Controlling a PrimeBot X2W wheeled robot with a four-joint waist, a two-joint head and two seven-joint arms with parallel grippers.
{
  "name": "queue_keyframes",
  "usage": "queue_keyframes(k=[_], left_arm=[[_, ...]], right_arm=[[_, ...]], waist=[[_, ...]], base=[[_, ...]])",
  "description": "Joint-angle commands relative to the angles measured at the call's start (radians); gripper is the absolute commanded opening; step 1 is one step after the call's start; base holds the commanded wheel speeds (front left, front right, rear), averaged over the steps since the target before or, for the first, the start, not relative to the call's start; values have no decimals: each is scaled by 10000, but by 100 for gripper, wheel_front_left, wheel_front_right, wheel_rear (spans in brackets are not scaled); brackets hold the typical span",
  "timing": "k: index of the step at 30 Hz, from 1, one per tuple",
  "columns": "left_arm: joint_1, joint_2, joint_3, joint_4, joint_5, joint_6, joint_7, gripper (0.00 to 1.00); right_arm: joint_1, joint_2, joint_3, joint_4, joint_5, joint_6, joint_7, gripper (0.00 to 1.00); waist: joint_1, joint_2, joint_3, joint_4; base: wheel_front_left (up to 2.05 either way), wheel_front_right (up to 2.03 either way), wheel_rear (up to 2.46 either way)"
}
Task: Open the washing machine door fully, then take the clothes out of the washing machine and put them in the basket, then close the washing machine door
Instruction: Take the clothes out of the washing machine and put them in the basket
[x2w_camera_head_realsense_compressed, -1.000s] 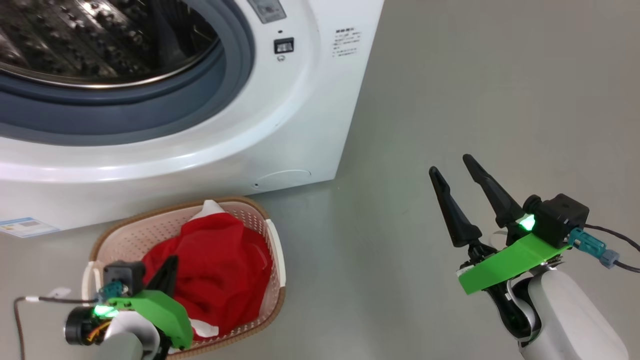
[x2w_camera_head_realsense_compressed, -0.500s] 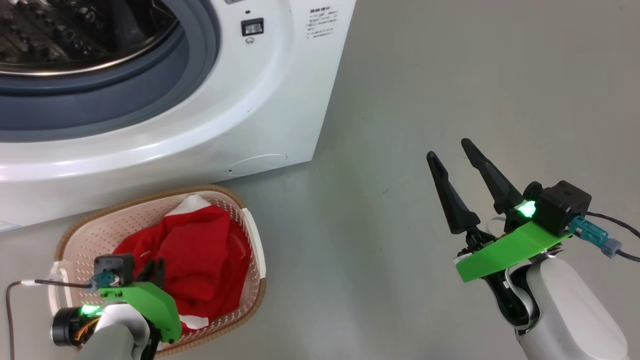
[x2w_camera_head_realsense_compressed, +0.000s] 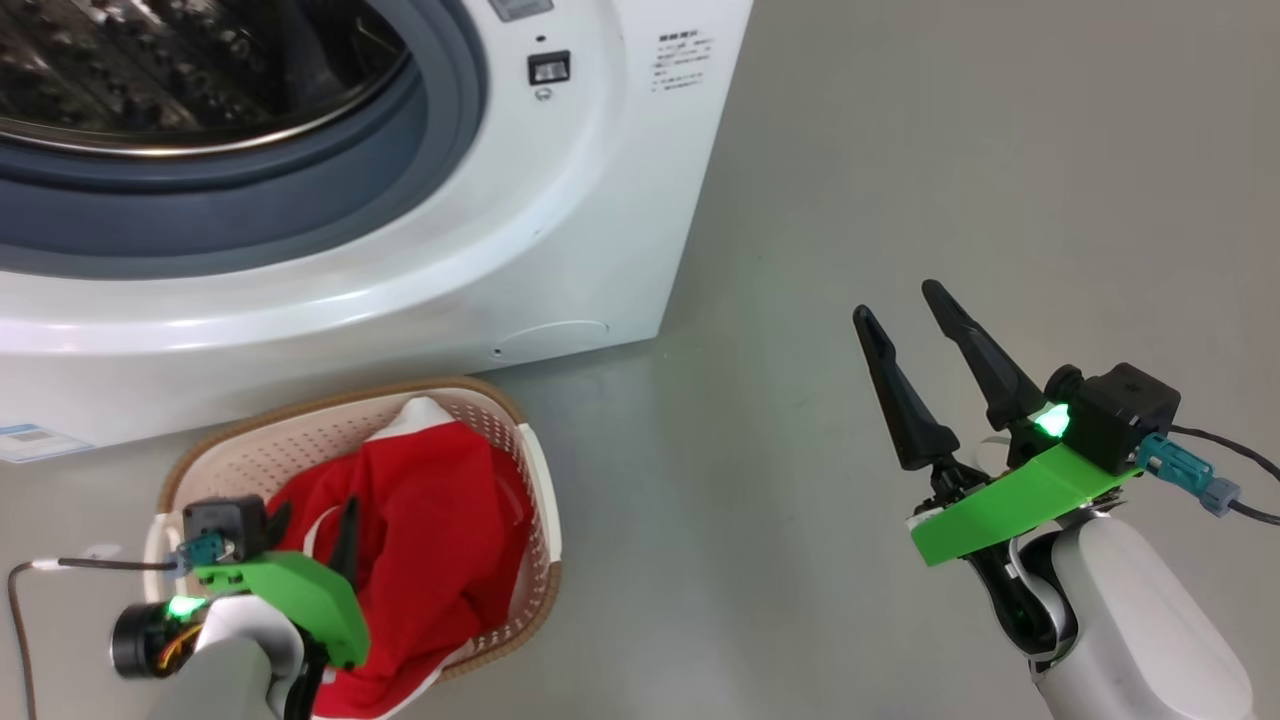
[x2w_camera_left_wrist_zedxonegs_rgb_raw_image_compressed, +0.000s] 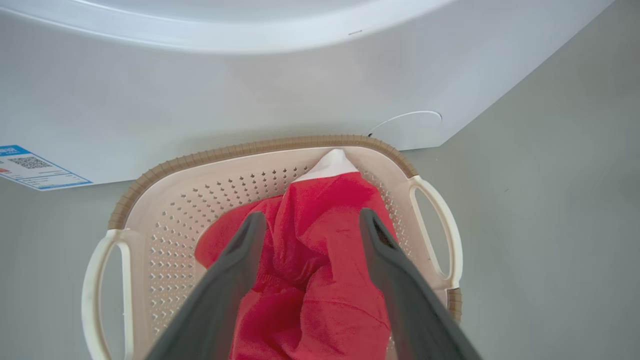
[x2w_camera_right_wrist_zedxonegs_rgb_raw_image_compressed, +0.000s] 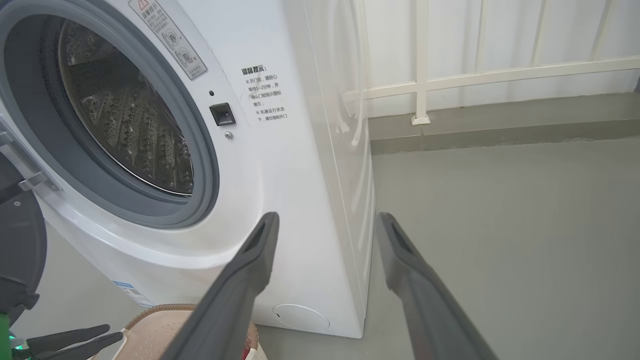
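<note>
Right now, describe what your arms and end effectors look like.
The left end effector and right end effector each have two long, tapering black fingers on a bright green bracket. Behind sits a black camera block with a glowing green light and a teal cable connector. The forearms are smooth and white.

White forearms (x2w_camera_head_realsense_compressed: 1140, 620), green brackets (x2w_camera_head_realsense_compressed: 1010, 505), teal plugs (x2w_camera_head_realsense_compressed: 1170, 468); right end effector (x2w_camera_head_realsense_compressed: 897, 304) black, tapered.
</note>
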Motion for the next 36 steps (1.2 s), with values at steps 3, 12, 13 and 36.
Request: queue_keyframes(k=[3, 12, 13, 36], left_arm=[[235, 271, 420, -713, -18, -69, -125, 100], [958, 341, 1206, -2665, 455, -26, -125, 100], [1050, 335, 1325, -2878, 485, -14, -125, 100], [3389, 349, 2904, -7690, 1433, 584, -126, 100]], right_arm=[[87, -13, 170, -174, -15, 16, -48, 100], [287, -81, 220, -78, 45, 16, -48, 100], [314, -84, 226, -69, 52, 16, -48, 100], [1008, -153, 188, 159, 152, 16, -48, 100]], waist=[[0, -1, -265, 264], [0, -1, -820, 762], [0, -1, -893, 814], [0, -1, -2335, 1794]], base=[[0, 0, 0], [0, 0, 0], [0, 0, 0], [0, 0, 0]])
